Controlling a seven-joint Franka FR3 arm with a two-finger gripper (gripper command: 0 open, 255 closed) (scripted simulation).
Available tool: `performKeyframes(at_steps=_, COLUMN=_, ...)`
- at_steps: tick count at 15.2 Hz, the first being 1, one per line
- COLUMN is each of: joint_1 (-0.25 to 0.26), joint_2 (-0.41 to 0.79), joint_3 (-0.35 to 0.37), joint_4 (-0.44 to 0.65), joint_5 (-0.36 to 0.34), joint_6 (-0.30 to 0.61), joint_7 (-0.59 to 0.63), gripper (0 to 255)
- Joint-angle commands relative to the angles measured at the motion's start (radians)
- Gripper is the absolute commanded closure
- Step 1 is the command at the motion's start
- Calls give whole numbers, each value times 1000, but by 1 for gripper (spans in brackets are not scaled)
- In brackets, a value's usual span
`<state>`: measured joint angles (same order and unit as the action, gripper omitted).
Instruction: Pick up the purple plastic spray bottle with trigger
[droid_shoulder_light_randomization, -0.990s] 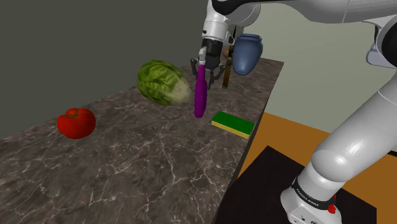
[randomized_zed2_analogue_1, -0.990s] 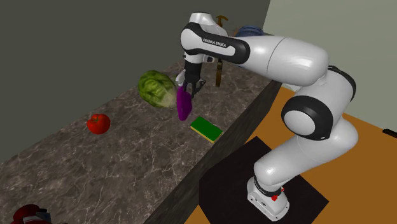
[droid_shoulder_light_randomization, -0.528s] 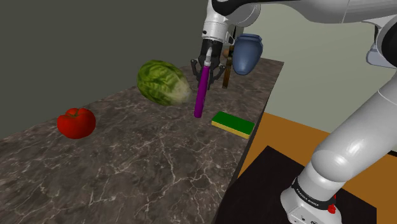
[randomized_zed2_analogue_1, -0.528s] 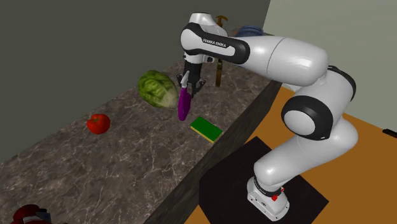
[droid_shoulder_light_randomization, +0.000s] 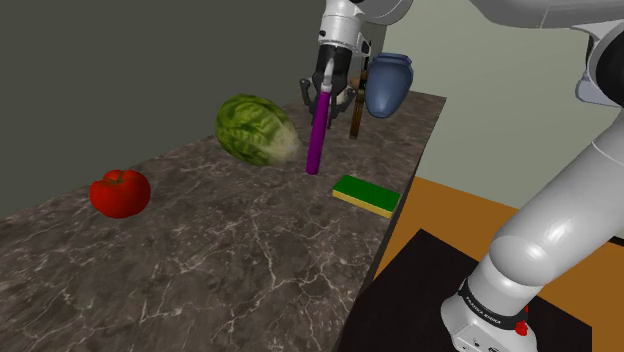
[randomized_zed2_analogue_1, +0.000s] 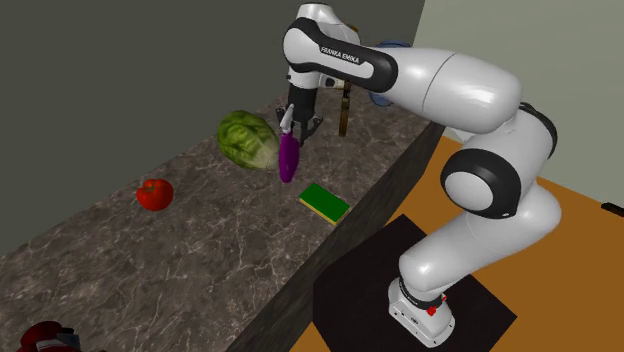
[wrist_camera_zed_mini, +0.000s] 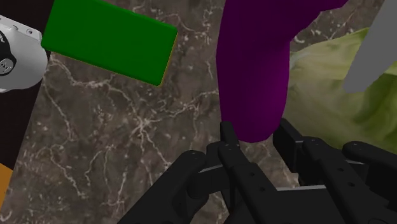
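Note:
The purple spray bottle (droid_shoulder_light_randomization: 317, 136) hangs leaning slightly in the air above the dark marble counter (droid_shoulder_light_randomization: 180, 260), its base just off the surface. My gripper (droid_shoulder_light_randomization: 327, 92) is shut on its top end, near the grey trigger. From the second exterior view the bottle (randomized_zed2_analogue_1: 288, 158) hangs under the gripper (randomized_zed2_analogue_1: 292, 124), between the lettuce and the green sponge. In the wrist view the purple body (wrist_camera_zed_mini: 261, 63) runs away from the gripper (wrist_camera_zed_mini: 254, 141), clasped between the black fingers (wrist_camera_zed_mini: 230, 141).
A green lettuce head (droid_shoulder_light_randomization: 255, 129) lies close beside the bottle. A green-and-yellow sponge (droid_shoulder_light_randomization: 366, 194) lies near the counter's edge. A red tomato (droid_shoulder_light_randomization: 120, 192) sits farther off. A blue jug (droid_shoulder_light_randomization: 388, 84) and a hammer with a brown handle are behind the gripper.
My gripper has risen with the spray bottle, lifting it higher off the counter. The bottle has turned about its length and now leans slightly.

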<state>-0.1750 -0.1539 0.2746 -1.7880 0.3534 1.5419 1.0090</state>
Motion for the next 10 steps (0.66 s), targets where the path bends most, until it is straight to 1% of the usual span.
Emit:
performKeyframes(at_steps=1, joint_1=-1, joint_2=4, joint_3=-2, joint_4=31, joint_5=-1, joint_6=-26, joint_7=7, gripper=255)
performKeyframes(at_steps=8, joint_1=-2, joint_2=31, joint_3=-4, joint_4=153, joint_5=-5, joint_6=-118, joint_7=38, gripper=255)
performKeyframes(at_steps=10, joint_1=-2, joint_2=31, joint_3=-4, joint_4=156, joint_5=-5, joint_6=-120, joint_7=39, gripper=255)
